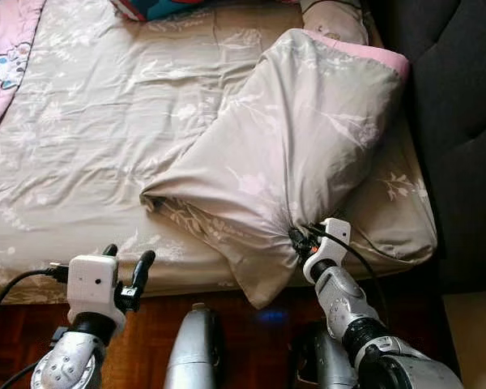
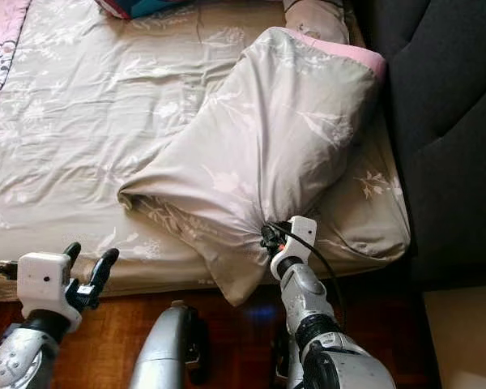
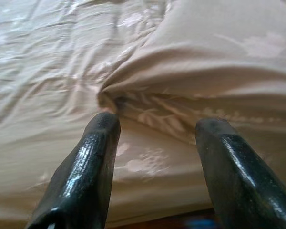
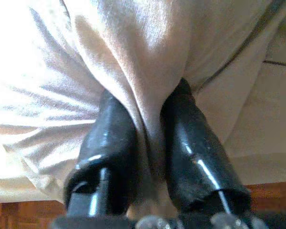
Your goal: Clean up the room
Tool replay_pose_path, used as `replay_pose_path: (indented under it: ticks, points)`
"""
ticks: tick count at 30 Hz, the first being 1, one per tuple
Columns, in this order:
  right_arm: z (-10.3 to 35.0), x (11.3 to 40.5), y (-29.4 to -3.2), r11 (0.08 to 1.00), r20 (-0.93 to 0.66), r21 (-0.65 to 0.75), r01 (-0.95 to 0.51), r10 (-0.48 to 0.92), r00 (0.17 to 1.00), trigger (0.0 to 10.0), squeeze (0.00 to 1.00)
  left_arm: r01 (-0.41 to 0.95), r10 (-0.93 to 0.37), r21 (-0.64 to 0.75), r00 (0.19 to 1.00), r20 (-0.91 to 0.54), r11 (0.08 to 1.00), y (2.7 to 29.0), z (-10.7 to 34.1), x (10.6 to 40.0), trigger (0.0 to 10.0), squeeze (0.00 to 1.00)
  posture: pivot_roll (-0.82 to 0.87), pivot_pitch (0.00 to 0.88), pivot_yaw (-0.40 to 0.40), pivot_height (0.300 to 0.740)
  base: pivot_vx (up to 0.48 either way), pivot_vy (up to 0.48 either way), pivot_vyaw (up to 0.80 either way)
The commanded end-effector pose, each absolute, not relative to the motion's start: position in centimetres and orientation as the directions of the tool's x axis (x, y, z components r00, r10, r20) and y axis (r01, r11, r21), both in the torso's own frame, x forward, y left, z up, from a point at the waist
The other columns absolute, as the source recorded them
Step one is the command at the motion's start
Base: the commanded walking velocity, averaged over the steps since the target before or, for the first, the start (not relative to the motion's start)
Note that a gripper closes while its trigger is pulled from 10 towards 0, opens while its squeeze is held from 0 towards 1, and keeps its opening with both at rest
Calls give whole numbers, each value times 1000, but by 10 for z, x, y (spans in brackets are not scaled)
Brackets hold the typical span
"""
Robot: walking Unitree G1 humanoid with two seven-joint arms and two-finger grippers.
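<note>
A grey pillow (image 1: 296,154) with a faint flower print is lying aslant on the bed (image 1: 89,138), its far end, edged in pink, resting near the dark headboard (image 1: 458,121) and its near corner hanging over the bed's edge above the wooden floor (image 1: 243,332). The right pincer (image 1: 298,237) is clenching a fold of the pillow's fabric at that near edge; in the right wrist view the cloth is bunching up between the two black fingers (image 4: 112,143), which are pressing on it from both sides. The pillow is stretching away from this pincer up and across the bed, with puckers in the cloth running out from the grip.

The left pincer (image 1: 128,263) is hovering released at the near edge of the bed, apart from the pillow and to its left. In the left wrist view its two fingers (image 3: 90,167) are standing wide apart, pointing at the pillow's low near-left corner, which is lying on the sheet just beyond the fingertips without touching them.

A pink blanket (image 1: 8,57) with a cartoon print is lying at the far left of the bed, well apart from the pillow. A second, matching pillow (image 1: 401,203) is lying beyond the first, beside the headboard.
</note>
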State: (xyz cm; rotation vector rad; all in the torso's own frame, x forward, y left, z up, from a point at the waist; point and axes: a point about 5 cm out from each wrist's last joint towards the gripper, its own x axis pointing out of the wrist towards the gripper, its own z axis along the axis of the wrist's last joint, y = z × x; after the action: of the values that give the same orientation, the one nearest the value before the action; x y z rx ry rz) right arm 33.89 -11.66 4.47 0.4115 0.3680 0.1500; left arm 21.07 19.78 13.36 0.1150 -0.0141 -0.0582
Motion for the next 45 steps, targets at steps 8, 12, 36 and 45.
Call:
replay_pose_path:
  ticks: [8, 12, 36, 45]
  points:
    - [21, 325, -142, 938, -472, 340, 72, 104, 875, 0, 0, 30, -30, 108, 1000, -4, 994, 194, 116, 222, 10000, 0, 163, 317, -8, 659, 0, 0, 0]
    - [29, 330, -158, 938, -448, 328, 114, 48, 893, 0, 0, 32, -32, 103, 999, -2, 994, 193, 112, 230, 10000, 0, 129, 290, -14, 659, 0, 0, 0]
    - [117, 309, -368, 801, -233, -121, 586, -597, 768, 0, 0, 29, -34, 74, 997, 72, 997, 190, 105, 263, 10000, 0, 20, 191, -26, 659, 0, 0, 0]
    - [110, 317, -350, 823, -235, -205, 529, -566, 790, 10000, 0, 41, -46, 82, 997, 68, 996, 190, 105, 263, 10000, 0, 36, 198, -12, 659, 0, 0, 0]
